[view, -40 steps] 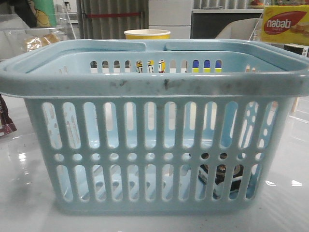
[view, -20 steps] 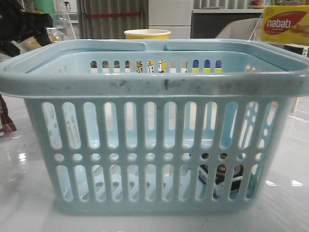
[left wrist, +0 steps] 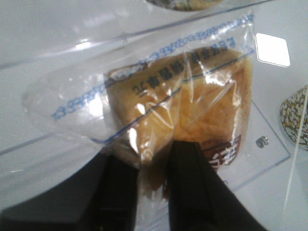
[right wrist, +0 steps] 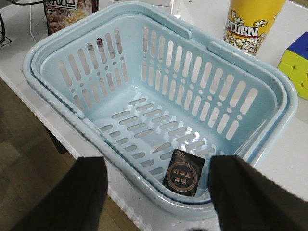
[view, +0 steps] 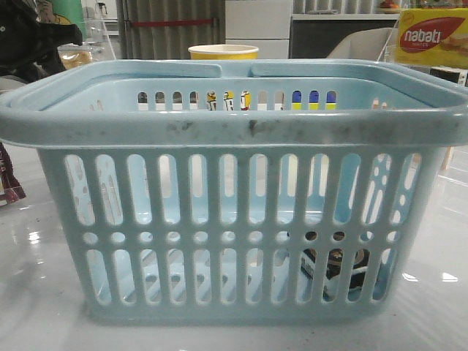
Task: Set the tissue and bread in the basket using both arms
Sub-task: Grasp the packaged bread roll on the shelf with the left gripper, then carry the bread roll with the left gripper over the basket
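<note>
Since a moment ago the left arm (view: 29,40) has edged further in beside the basket (view: 234,131), its gripper (left wrist: 153,159) pinching the bread (left wrist: 192,110). Below the wide-open, empty right gripper (right wrist: 156,187), the tissue (right wrist: 183,172) lies inside the basket.

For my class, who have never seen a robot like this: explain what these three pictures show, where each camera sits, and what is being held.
It is a robot with two arms. The front camera looks across the table at a pale blue basket. Each wrist carries a camera. The left wrist view shows the left end effector closed on a clear pack of bread. The right wrist view looks down past the open, empty right end effector into the basket, where the dark tissue pack lies. A popcorn cup stands beyond.
</note>
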Tool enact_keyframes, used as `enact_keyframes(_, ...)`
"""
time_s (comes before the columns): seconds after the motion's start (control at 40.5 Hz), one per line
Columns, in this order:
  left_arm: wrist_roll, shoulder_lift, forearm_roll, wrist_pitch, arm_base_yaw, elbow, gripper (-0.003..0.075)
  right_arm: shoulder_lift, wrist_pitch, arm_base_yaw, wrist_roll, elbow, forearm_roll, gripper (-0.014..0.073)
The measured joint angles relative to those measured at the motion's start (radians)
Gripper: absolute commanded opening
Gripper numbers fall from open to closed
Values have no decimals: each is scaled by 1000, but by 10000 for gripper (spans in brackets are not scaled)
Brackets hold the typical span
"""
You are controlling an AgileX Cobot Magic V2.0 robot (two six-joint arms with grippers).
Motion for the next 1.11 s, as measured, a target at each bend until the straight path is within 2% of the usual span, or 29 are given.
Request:
enact_keyframes(0.148, 0, -56, 0, 76, 0, 0, 92, 0, 0, 0, 0, 0, 0, 552)
enact_keyframes(0.469, 7, -296, 8, 299, -5, 0, 92, 0, 0, 0, 0, 0, 0, 552)
enact_keyframes(0.593, 61, -410, -3, 344, -40, 0, 92, 0, 0, 0, 0, 0, 0, 552)
enact_keyframes(0.889, 196, -617, -39, 387, -261, 17, 92, 0, 0, 0, 0, 0, 0, 552)
enact_keyframes(1.111, 276, -665, -45, 390, -472, 133, 92, 0, 0, 0, 0, 0, 0, 552)
